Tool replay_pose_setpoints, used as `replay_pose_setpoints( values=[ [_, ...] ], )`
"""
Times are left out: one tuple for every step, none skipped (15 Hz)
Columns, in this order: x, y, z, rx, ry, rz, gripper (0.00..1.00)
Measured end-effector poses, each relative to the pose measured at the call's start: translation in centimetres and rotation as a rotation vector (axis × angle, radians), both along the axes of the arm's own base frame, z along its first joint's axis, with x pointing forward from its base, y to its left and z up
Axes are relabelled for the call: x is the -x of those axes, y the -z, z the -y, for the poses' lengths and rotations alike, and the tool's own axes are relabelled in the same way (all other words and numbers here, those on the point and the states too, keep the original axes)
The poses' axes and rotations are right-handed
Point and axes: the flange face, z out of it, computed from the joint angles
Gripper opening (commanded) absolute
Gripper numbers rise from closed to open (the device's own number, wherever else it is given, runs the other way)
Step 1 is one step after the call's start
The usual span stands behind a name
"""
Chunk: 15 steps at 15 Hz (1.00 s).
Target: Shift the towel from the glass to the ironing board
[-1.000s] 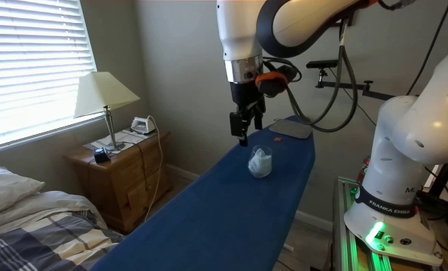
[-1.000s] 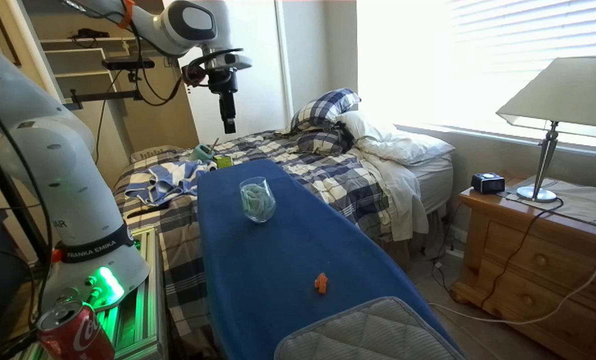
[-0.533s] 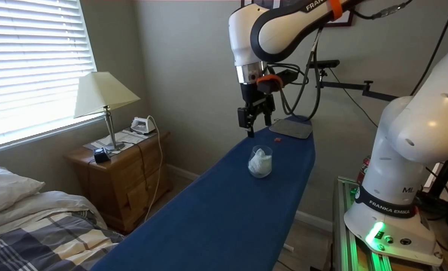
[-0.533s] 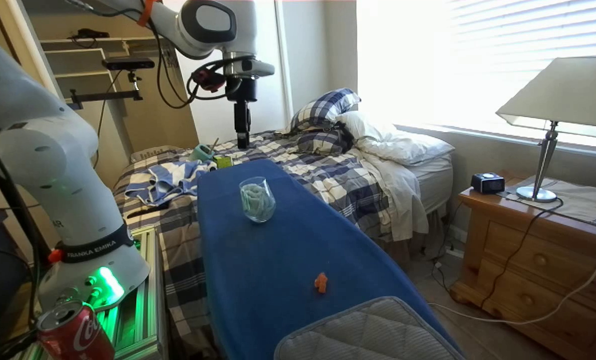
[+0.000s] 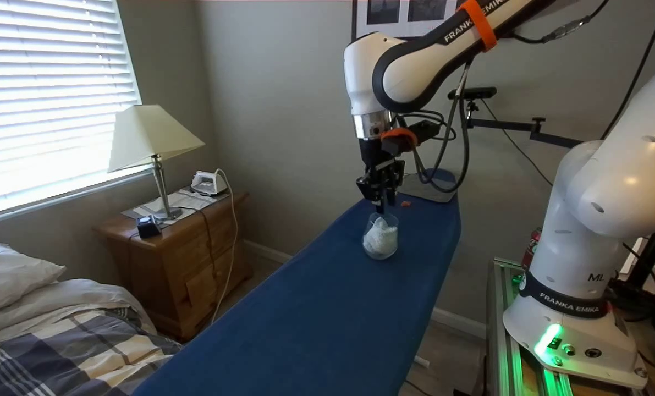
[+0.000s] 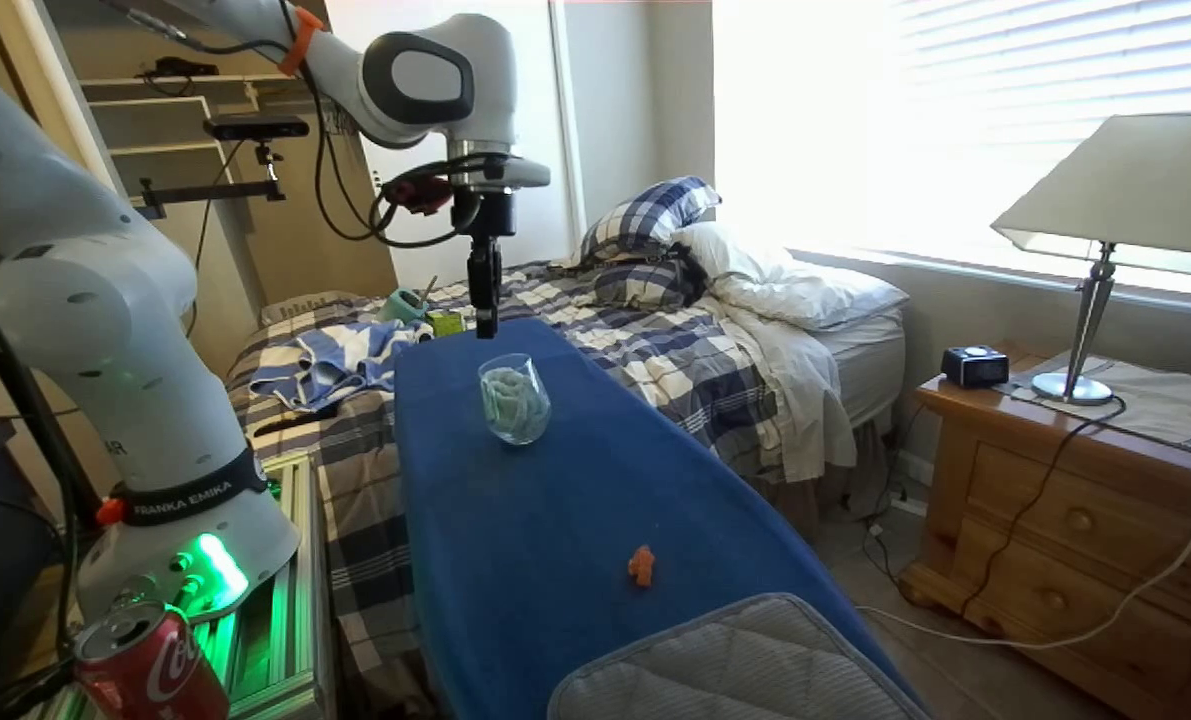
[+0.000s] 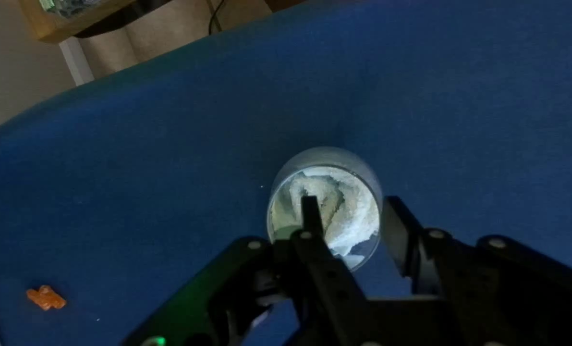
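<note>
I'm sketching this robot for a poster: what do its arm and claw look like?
The arm is glossy white with black trim and an orange strap; a black base band reads FRANKA EMIKA. Dark cables loop by the silver wrist ring. The claw is black, with two slim fingers.

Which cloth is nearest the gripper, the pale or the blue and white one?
The pale towel bunched inside the glass on the ironing board, just below the gripper; the blue-and-white cloth lies farther off, on the bed.

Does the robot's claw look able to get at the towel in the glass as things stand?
Probably yes: the open claw hangs above the uncovered glass, with the towel exposed, though one finger might catch the rim.
</note>
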Motion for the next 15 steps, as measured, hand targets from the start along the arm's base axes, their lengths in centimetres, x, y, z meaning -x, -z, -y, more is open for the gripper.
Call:
replay_pose_setpoints(
  values=[
    [0.2, 0.4, 0.1, -0.001, 0.001, -0.001, 0.03],
    [0.4, 0.8, 0.2, -0.003, 0.004, 0.0, 0.02],
    [0.5, 1.0, 0.4, -0.005, 0.008, 0.001, 0.05],
    [0.5, 1.2, 0.6, -0.007, 0.012, 0.005, 0.06],
    [0.5, 1.3, 0.7, -0.009, 0.016, 0.013, 0.1],
    [0.5, 1.5, 0.9, -0.011, 0.019, 0.022, 0.11],
    [0.5, 1.6, 1.1, -0.013, 0.022, 0.033, 0.12],
    [0.5, 1.8, 1.2, -0.014, 0.025, 0.042, 0.13],
    [0.5, 1.9, 1.3, -0.015, 0.027, 0.049, 0.11],
    [0.5, 2.1, 1.4, -0.016, 0.03, 0.056, 0.12],
    [0.5, 2.3, 1.5, -0.017, 0.032, 0.063, 0.11],
    [0.5, 2.5, 1.6, -0.018, 0.034, 0.071, 0.11],
    [0.5, 2.7, 1.7, -0.019, 0.035, 0.079, 0.11],
    [0.4, 2.9, 1.8, -0.02, 0.036, 0.086, 0.12],
    [0.3, 3.1, 1.9, -0.021, 0.038, 0.092, 0.13]
  ],
)
